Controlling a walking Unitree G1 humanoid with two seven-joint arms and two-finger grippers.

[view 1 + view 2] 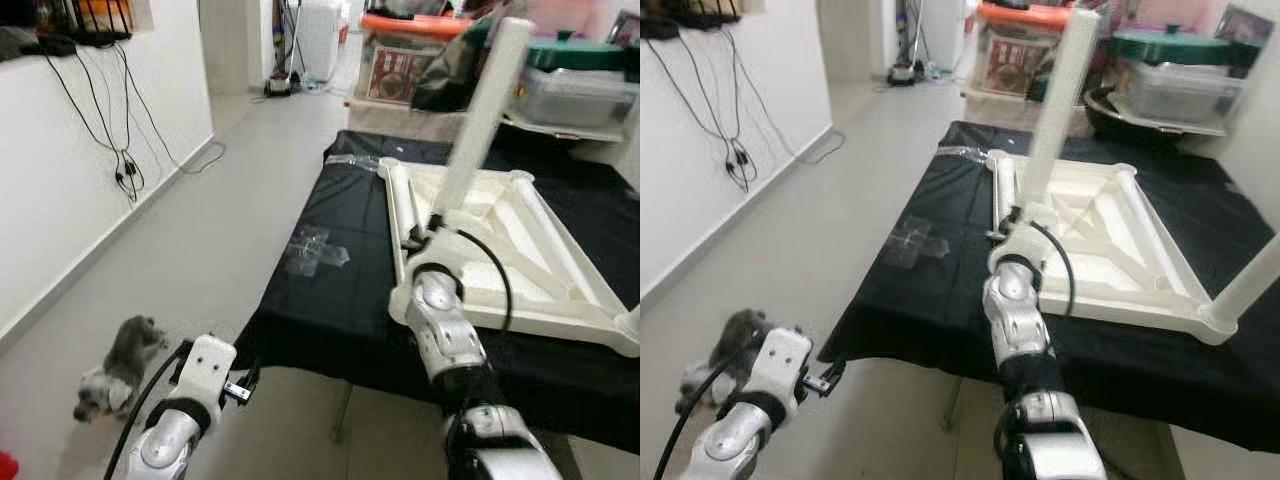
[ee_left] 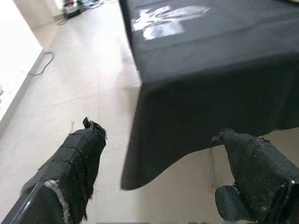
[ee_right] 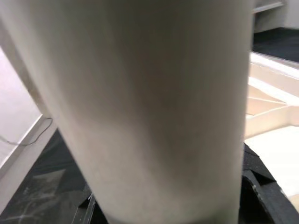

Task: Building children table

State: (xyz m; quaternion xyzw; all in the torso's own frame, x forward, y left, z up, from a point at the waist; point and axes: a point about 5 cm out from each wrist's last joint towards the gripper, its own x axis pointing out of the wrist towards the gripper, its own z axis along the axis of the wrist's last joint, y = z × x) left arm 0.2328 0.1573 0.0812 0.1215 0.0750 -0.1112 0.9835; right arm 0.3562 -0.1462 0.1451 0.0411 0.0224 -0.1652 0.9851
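The right claw [image 1: 436, 228] grasps a white table leg [image 1: 487, 110], upright over the upturned tabletop [image 1: 520, 250] on the black-draped bench [image 1: 340, 300]. One leg [image 1: 1255, 280] looks fitted; others remain. The left claw [image 2: 159, 177] hangs released, below the bench edge.

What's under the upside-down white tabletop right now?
The tabletop lies on a black cloth with clear tape stuck beside it. The cloth hides whatever supports it. The right gripper holds a white leg upright over it.
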